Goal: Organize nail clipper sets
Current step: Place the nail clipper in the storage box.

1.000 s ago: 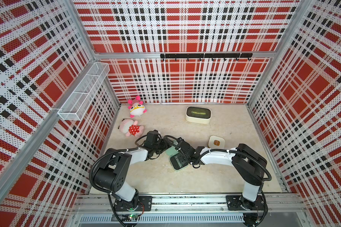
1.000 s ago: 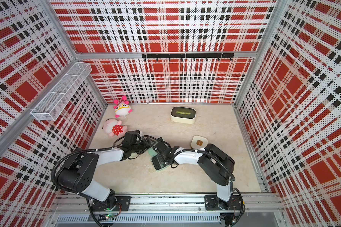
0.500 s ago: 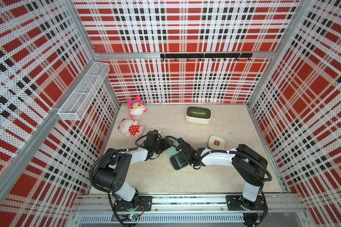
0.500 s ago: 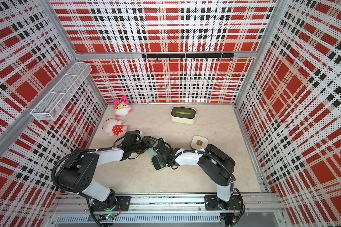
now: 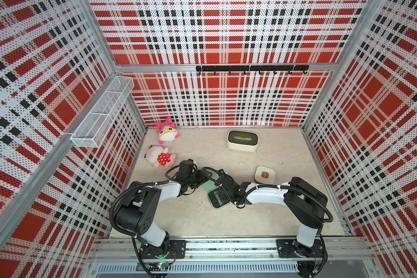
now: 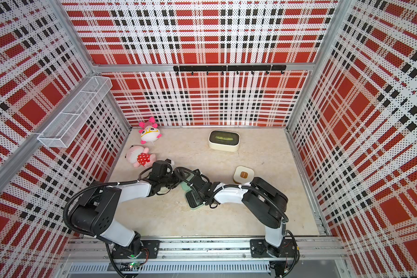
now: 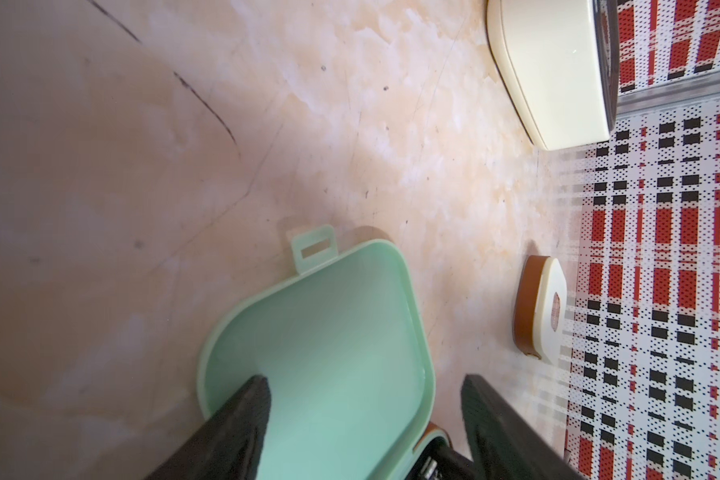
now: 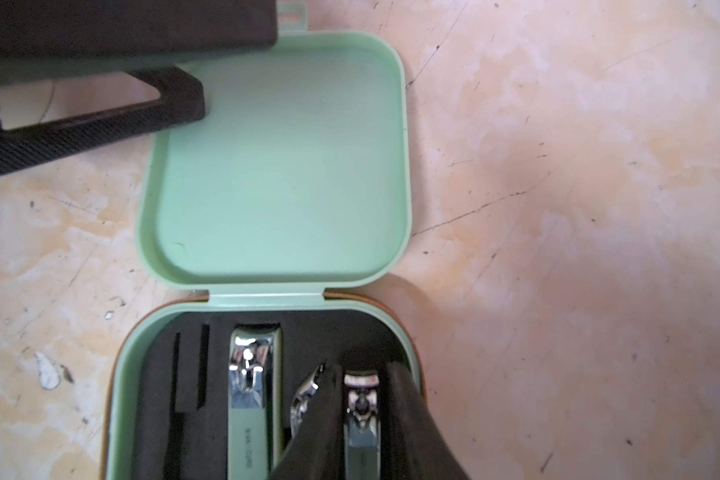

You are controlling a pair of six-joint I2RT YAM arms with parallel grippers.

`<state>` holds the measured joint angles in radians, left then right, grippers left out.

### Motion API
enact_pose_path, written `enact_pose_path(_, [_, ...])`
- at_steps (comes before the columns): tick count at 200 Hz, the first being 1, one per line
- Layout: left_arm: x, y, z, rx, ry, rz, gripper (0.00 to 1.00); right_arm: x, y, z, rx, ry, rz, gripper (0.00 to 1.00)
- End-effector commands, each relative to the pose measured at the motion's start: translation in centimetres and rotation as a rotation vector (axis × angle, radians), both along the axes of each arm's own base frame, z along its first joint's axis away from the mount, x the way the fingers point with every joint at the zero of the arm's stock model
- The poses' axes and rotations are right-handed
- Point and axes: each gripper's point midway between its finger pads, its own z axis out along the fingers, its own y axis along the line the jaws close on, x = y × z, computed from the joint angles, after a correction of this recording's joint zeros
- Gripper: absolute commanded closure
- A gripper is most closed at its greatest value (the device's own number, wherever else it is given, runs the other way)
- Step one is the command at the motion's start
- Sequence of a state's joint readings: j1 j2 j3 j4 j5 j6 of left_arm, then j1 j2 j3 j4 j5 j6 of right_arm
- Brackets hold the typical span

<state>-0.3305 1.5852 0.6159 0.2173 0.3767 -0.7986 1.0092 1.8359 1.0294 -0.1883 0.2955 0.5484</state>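
A mint green nail clipper case [image 5: 217, 201] [image 6: 193, 200] lies open mid-table, its lid [image 7: 329, 332] [image 8: 283, 166] folded back flat. The black insert holds a large clipper [image 8: 250, 395], a curved silver tool [image 8: 304, 399] and a small clipper [image 8: 362, 411]. My right gripper [image 8: 362, 370] reaches into the base with a finger close on each side of the small clipper; contact is unclear. My left gripper [image 7: 364, 382] is open, one finger over the lid's inside and the other past its edge. A closed cream case [image 5: 264, 175] [image 6: 243, 175] [image 7: 541, 307] sits to the right.
A larger cream box [image 5: 242, 140] [image 6: 224, 140] with a dark window stands at the back. Two pink plush toys [image 5: 166, 131] [image 5: 160, 156] lie at the back left. A wire basket [image 5: 104, 115] hangs on the left wall and a hook rail [image 5: 250, 68] on the back wall.
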Motion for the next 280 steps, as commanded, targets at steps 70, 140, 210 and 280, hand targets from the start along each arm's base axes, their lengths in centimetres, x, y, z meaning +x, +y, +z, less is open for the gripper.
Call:
enact_pose_path(70, [-0.4, 0.4, -1.0, 0.018, 0.018, -0.008, 0.23, -0.1, -1.2, 0.1, -0.041, 0.008, -0.063, 0.77])
enact_pose_path(140, [-0.4, 0.3, -1.0, 0.017, 0.019, -0.012, 0.23, 0.5, -1.4, 0.8, -0.053, -0.013, -0.091, 0.72])
enact_pose_path(210, [-0.5, 0.3, -1.0, 0.020, 0.020, -0.014, 0.24, 1.1, -1.4, 2.3, -0.035, -0.045, -0.121, 0.65])
enact_pose_path(280, [-0.4, 0.3, -0.9, 0.020, 0.019, -0.015, 0.24, 1.4, -1.6, 5.0, 0.013, -0.065, -0.117, 0.54])
